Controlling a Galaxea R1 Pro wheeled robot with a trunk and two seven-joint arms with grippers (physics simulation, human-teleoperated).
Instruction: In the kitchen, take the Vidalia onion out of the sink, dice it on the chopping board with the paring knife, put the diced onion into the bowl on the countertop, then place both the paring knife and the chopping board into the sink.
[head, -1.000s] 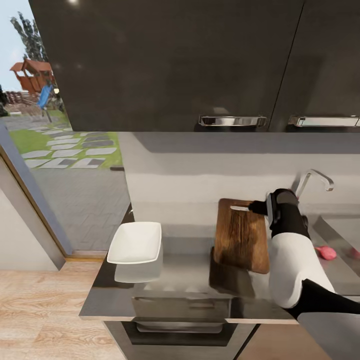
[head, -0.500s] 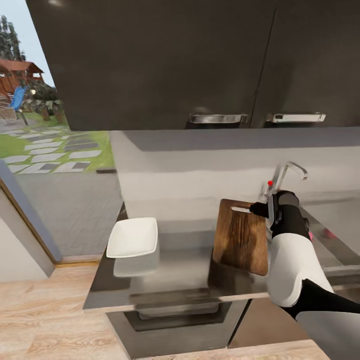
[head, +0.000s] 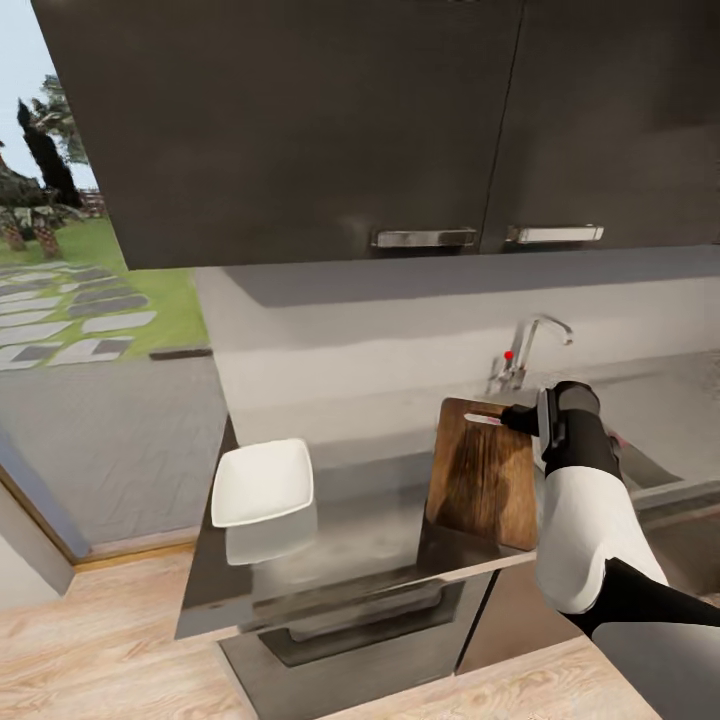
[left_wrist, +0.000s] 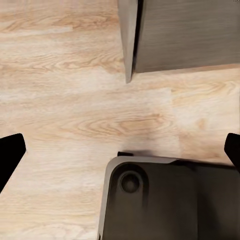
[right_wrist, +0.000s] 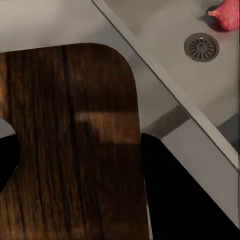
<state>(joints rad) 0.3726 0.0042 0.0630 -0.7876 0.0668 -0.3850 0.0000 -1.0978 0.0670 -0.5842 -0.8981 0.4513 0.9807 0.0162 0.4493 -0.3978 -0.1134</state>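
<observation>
My right gripper (head: 512, 418) is shut on the far right corner of the brown chopping board (head: 478, 480). The board hangs just above the grey countertop (head: 370, 530), over its dark reflection. A thin pale sliver (head: 480, 418) lies along the board's far edge; I cannot tell whether it is the paring knife. The white square bowl (head: 262, 482) sits at the counter's left end. In the right wrist view the board (right_wrist: 65, 150) is close below, and past its corner the pinkish Vidalia onion (right_wrist: 227, 14) rests in the sink (right_wrist: 165, 30) near the drain (right_wrist: 201, 46). My left gripper (left_wrist: 120, 155) hangs open over the wooden floor.
The chrome tap with a red knob (head: 528, 345) stands right behind the board. Dark wall cabinets (head: 300, 120) hang low over the counter, and a drawer front (head: 350, 620) sits below it. A window (head: 90, 330) gives onto the garden at the left. My base (left_wrist: 165, 200) is under the left gripper.
The camera has swung: tap and cabinets slid left in the picture and the counter now looks slanted. The board and my right arm kept the same place and shape, moving together.
</observation>
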